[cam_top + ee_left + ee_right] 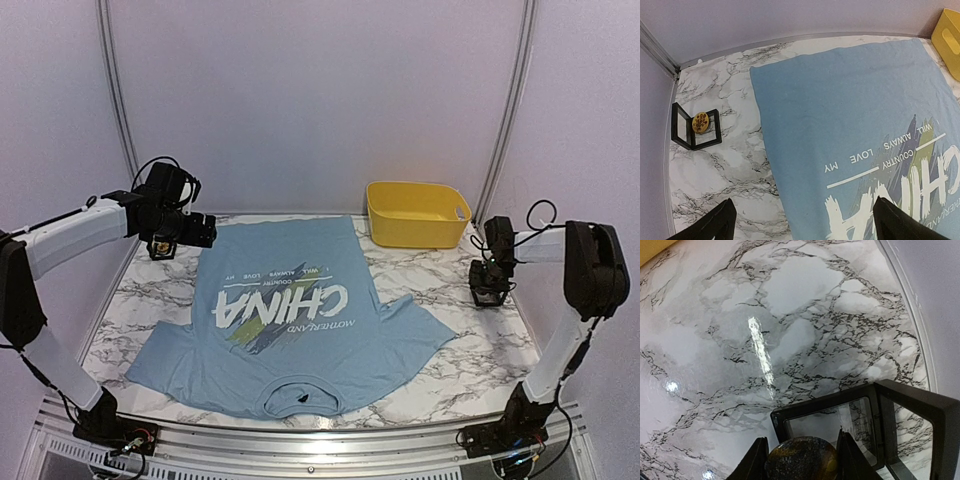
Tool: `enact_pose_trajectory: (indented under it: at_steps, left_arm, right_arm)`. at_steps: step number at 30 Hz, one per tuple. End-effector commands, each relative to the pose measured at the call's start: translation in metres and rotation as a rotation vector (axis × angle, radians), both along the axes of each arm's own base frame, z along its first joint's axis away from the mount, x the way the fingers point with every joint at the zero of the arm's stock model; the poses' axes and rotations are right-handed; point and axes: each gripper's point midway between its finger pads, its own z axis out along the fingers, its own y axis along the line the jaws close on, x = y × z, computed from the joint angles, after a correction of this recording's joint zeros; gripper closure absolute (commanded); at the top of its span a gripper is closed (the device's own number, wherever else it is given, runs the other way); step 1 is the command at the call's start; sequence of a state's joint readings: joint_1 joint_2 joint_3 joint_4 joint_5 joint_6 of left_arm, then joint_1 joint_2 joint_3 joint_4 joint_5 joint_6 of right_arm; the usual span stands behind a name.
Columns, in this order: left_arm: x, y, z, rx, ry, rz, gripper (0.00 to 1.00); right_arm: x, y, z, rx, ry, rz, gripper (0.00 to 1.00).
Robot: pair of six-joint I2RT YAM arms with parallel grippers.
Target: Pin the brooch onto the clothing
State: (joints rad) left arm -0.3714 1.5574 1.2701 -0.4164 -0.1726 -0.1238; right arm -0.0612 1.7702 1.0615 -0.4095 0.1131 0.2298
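Observation:
The clothing, a light blue T-shirt with white "CHINA" lettering, lies flat in the middle of the marble table, collar toward me. A dark, gold-flecked round brooch sits between the fingers of my right gripper, which is shut on it just in front of an open black display case. In the top view that gripper is low over the table, right of the shirt. My left gripper hangs open above the shirt's left edge, holding nothing.
A second open black case with a yellow round brooch stands on the marble left of the shirt. A yellow bin sits at the back right. Walls and a metal rail close the table's far and side edges.

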Motion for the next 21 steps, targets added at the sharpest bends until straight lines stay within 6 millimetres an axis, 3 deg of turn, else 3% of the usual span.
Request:
enact_pose_trajectory:
  at_steps: [1,6,10,14,17,21]
  left_arm:
    - [0.001,-0.002,0.002,-0.004,0.000,-0.013,0.01]
    - [0.001,-0.008,0.019,-0.045,-0.039,-0.032,0.01]
    - [0.000,-0.022,0.037,-0.099,-0.082,-0.080,0.03]
    - [-0.004,-0.048,0.060,-0.142,-0.126,-0.160,0.04]
    - [-0.017,-0.085,0.085,-0.223,-0.152,-0.278,0.04]
    - [-0.046,-0.140,0.120,-0.372,-0.164,-0.470,0.05]
  right_arm:
    - [0.001,0.008,0.017,0.039,-0.033,0.047,0.75]
    - [0.012,0.044,0.062,0.067,-0.174,0.190,0.76]
    - [0.018,0.101,0.107,0.052,-0.310,0.356,0.76]
    - [0.013,0.180,0.153,0.059,-0.461,0.555,0.76]
    - [0.002,0.246,0.193,0.055,-0.611,0.712,0.76]
    - [-0.030,0.333,0.250,0.041,-0.863,0.914,0.77]
